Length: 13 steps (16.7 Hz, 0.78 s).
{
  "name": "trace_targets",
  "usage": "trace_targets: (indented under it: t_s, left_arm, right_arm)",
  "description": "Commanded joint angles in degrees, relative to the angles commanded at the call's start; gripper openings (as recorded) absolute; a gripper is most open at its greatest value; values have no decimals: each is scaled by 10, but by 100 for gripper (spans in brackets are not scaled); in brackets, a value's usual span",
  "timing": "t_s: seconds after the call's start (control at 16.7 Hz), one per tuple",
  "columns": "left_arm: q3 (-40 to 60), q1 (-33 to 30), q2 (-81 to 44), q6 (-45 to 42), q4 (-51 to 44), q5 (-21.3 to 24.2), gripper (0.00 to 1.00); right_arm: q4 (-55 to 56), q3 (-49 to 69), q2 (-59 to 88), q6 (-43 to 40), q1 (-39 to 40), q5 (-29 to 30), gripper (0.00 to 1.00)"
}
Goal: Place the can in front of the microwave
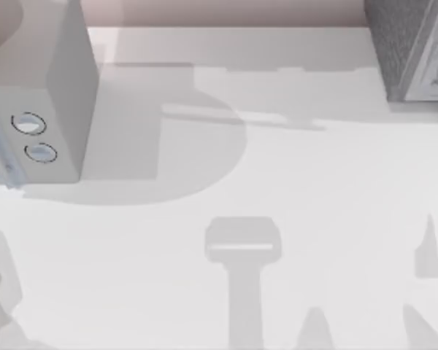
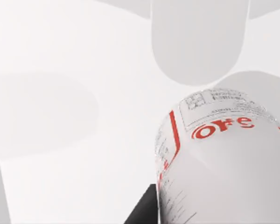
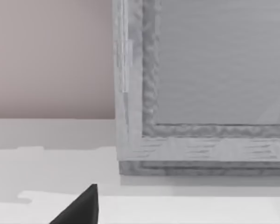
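L gripper: one dark fingertip shows in the left wrist view, pressed right against the side of the can. Can't tell how wide the jaws stand or whether they truly clamp it; the other finger is hidden.

Can: white body, red band and red lettering, small print and a code block on the label, seen close up and tilted across the left wrist view. It sits over the white table, w/ a rounded grey shadow beyond it. Can't tell if it touches the table or is lifted off it.

Microwave: light grey box at the far left of the top view, two ringed dials on its front panel, facing the near-left. The tabletop in front of the microwave is bare white w/ a broad soft shadow.

Speckled grey box: far right corner, well apart from the microwave.

R gripper: one dark fingertip in the right wrist view, facing the speckled box's front across the table from the microwave; opening can't be told.
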<state>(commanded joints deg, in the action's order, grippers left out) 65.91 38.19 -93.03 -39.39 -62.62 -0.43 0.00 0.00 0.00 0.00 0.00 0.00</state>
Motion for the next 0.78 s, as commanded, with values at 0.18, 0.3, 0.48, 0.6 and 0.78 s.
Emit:
trace_targets:
  t_s: [0.18, 0.3, 0.48, 0.6, 0.78]
  left_arm:
    - [-5, -1, -1, -1, 5, -1, 0]
    - [-11, 0, -3, 0, 14, 1, 0]
    - [-14, 0, -5, 0, 18, 0, 0]
    - [-14, 0, -5, 0, 18, 0, 8]
    - [-14, 0, -5, 0, 18, 0, 30]
  right_arm:
    - [0, 0, 0, 0, 0, 0, 100]
    - [0, 0, 0, 0, 0, 0, 100]
    - [0, 0, 0, 0, 0, 0, 100]
    - [0, 0, 0, 0, 0, 0, 100]
    - [0, 0, 0, 0, 0, 0, 100]
